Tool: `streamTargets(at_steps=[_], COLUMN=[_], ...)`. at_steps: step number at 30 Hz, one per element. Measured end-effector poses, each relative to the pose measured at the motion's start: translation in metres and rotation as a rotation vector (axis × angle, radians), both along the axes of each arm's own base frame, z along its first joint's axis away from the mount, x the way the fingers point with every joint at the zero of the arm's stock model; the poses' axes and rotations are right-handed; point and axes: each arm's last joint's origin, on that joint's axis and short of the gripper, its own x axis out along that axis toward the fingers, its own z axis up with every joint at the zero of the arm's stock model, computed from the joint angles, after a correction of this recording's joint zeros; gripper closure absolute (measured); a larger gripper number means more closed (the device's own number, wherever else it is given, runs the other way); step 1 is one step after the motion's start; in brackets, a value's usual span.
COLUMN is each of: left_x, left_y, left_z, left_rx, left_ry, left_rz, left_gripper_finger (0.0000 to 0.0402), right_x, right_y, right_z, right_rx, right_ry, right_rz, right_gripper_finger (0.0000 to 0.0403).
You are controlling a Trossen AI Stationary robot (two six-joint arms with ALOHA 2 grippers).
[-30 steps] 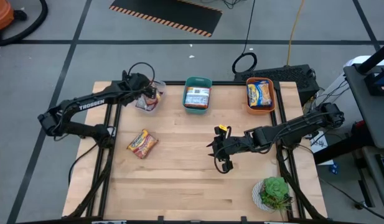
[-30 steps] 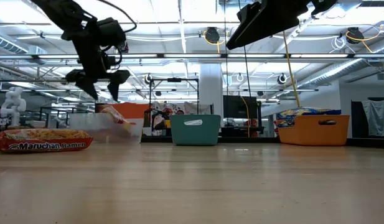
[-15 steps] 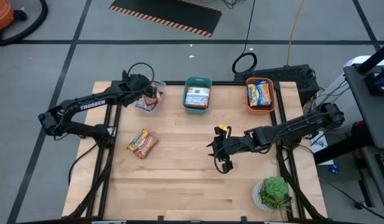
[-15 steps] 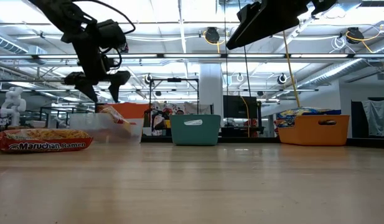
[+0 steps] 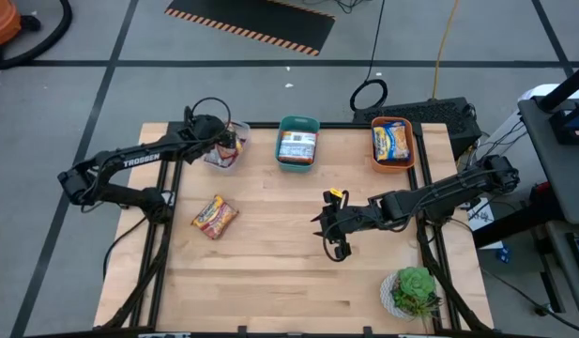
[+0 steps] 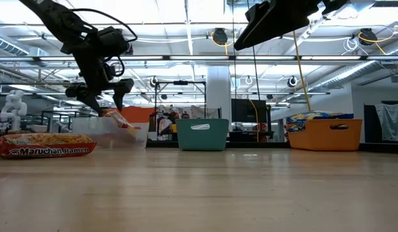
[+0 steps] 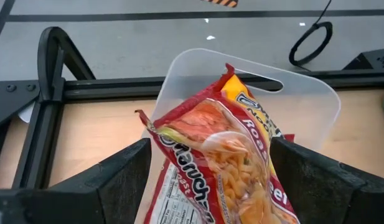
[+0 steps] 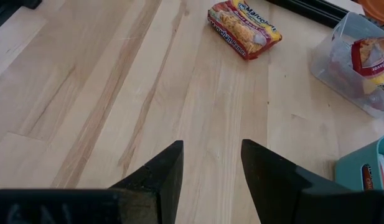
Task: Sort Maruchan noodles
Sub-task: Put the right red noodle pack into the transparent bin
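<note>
Now the left gripper (image 7: 207, 180) hangs spread wide over a red-orange ramen packet (image 7: 226, 162) propped in the clear plastic bin (image 5: 224, 150), apparently just released. One red packet (image 5: 214, 216) lies unsorted on the wooden table (image 5: 270, 272). Mid-table, the right gripper (image 8: 210, 171) waits, parted and empty.

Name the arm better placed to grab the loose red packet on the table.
Probably the left: its gripper hangs open over the clear bin, nearer the red packet than the right gripper.
</note>
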Motion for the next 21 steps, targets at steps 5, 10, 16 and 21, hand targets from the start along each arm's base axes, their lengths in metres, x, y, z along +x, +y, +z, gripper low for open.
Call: streamTargets(at_steps=[5, 10, 16, 21], left_x=[0.0000, -0.0001, -0.0001, 0.0016], left_y=[0.0000, -0.0001, -0.0001, 0.0013], left_z=[0.0000, -0.0001, -0.0001, -0.0045], left_rx=[0.003, 0.002, -0.001, -0.013], left_ry=[0.017, 0.018, 0.007, 0.027], left_rz=[-0.016, -0.017, -0.008, -0.013], left_gripper_finger=[0.0089, 0.0148, 0.0211, 0.0242], right_x=[0.0000, 0.0000, 0.0000, 0.0000], right_y=[0.0000, 0.0000, 0.0000, 0.0000], right_z=[0.0000, 0.0000, 0.0000, 0.0000], right_rx=[0.000, 0.000, 0.000, 0.000], right_ry=[0.000, 0.000, 0.000, 0.000], right_rz=[0.000, 0.000, 0.000, 0.000], right_gripper_finger=[0.0245, 0.0245, 0.0245, 0.0245])
